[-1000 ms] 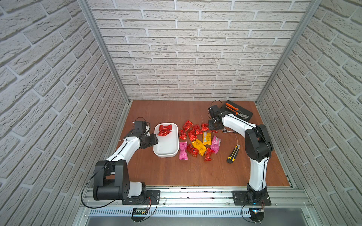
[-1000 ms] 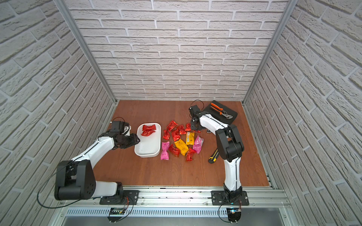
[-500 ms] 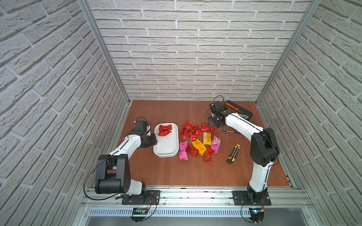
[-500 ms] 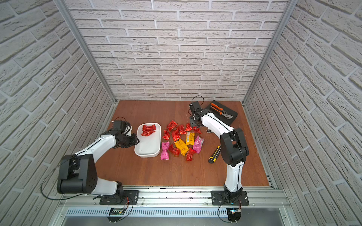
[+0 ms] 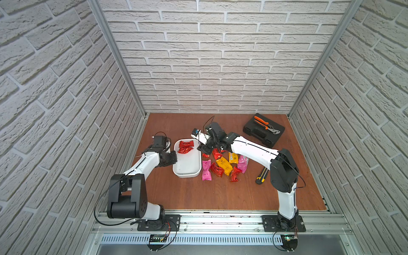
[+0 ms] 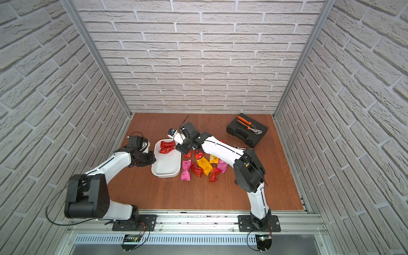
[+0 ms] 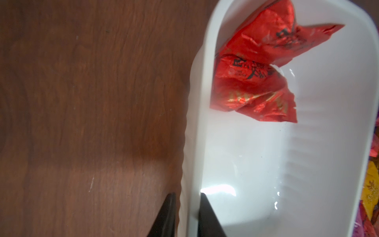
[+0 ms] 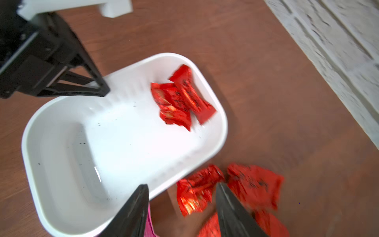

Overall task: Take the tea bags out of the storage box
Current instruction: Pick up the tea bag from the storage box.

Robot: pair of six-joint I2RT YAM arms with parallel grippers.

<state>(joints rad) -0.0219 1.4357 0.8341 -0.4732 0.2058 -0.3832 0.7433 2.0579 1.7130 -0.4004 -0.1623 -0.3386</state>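
Note:
The white storage box [image 5: 187, 168] [image 6: 166, 169] lies left of the middle of the table. Two red tea bags [image 5: 185, 146] [image 6: 166, 147] [image 7: 256, 82] [image 8: 180, 102] lie at its far end. Several more tea bags [image 5: 223, 164] [image 6: 203, 164], red, yellow and pink, are spread on the table to its right. My left gripper [image 5: 174, 159] [image 7: 187, 195] is shut on the box's left wall [image 7: 190, 143], one finger inside and one outside. My right gripper [image 5: 204, 149] [image 8: 182, 184] hovers open and empty over the box's right rim [image 8: 184, 164] and a red bag [image 8: 194, 195] beside it.
A black tool case [image 5: 263, 132] [image 6: 246, 130] with orange pliers on it sits at the back right. A yellow-black utility knife [image 5: 261, 176] lies right of the loose bags. Brick walls close in the table's left, back and right.
My right gripper has opened and swung left from the far side of the pile to the box's right rim. My left gripper has narrowed onto the box's left wall.

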